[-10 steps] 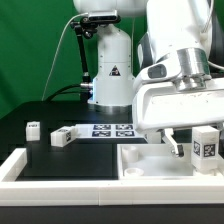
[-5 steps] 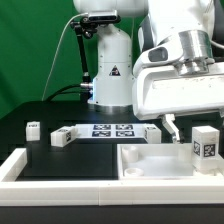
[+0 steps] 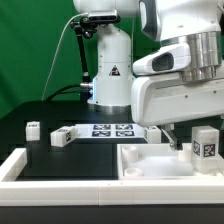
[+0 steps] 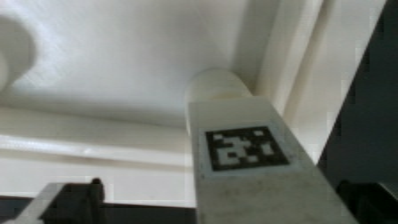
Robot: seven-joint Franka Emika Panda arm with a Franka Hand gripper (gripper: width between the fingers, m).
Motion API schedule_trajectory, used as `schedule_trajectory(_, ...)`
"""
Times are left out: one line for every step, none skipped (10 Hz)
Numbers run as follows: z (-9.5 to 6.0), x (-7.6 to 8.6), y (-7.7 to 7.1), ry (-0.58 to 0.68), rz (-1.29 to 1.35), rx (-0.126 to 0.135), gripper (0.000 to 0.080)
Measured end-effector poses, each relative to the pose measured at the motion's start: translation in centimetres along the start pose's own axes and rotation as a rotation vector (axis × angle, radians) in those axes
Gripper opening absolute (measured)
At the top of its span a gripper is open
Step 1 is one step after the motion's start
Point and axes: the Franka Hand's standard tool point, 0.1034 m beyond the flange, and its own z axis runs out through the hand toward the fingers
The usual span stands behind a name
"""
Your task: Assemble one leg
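A leg [image 3: 205, 144], a small white upright block with a square tag, stands at the right end of the large white tray-like piece [image 3: 140, 166] in the exterior view. My gripper [image 3: 186, 137] hangs just above and beside it, with one dark finger [image 3: 171, 134] showing to the leg's left. In the wrist view the leg [image 4: 246, 150] runs up between my fingers [image 4: 73, 203], against the tray's inner wall [image 4: 294, 60]. There is a gap between this finger and the leg. My gripper [image 4: 222, 207] is open and holds nothing.
Two more small white legs [image 3: 33, 128] [image 3: 61, 137] lie on the black table at the exterior view's left. The marker board [image 3: 112, 130] lies behind the tray. A white rim [image 3: 15, 165] edges the table's front left. The robot's base [image 3: 108, 70] stands at the back.
The arm's wrist has risen and turned. The visible finger has lifted a little beside the leg. The leg and the tray have not moved.
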Motion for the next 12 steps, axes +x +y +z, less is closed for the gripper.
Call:
schedule_trajectory(-0.06,-0.28,-0.4,-0.094,-0.002,0.019,0.0649)
schedule_trajectory(-0.14,0.25,-0.38,-0.109,-0.002,0.024,0.0649)
schedule_trajectory(-0.09,0.37,-0.35,-0.099,-0.001,0.023,0.0649)
schedule_trajectory(-0.05,0.35,-0.35,-0.099,-0.001,0.023,0.0561)
schedule_trajectory(-0.05,0.35,-0.35,-0.099,-0.001,0.023,0.0426)
schedule_trajectory(-0.05,0.35,-0.35,-0.099,-0.001,0.023,0.0426)
schedule_trajectory(-0.05,0.35,-0.35,-0.099,-0.001,0.023,0.0288)
schedule_trajectory(-0.05,0.36,-0.35,-0.099,-0.001,0.023,0.0288)
schedule_trajectory(-0.05,0.36,-0.37,-0.099,0.028,0.022,0.0288)
schedule_trajectory(-0.05,0.36,-0.37,-0.099,0.03,0.022,0.0288)
schedule_trajectory(-0.04,0.34,-0.39,-0.1,0.075,0.021,0.0288)
schedule_trajectory(0.03,0.28,-0.5,-0.099,0.256,0.031,0.0288)
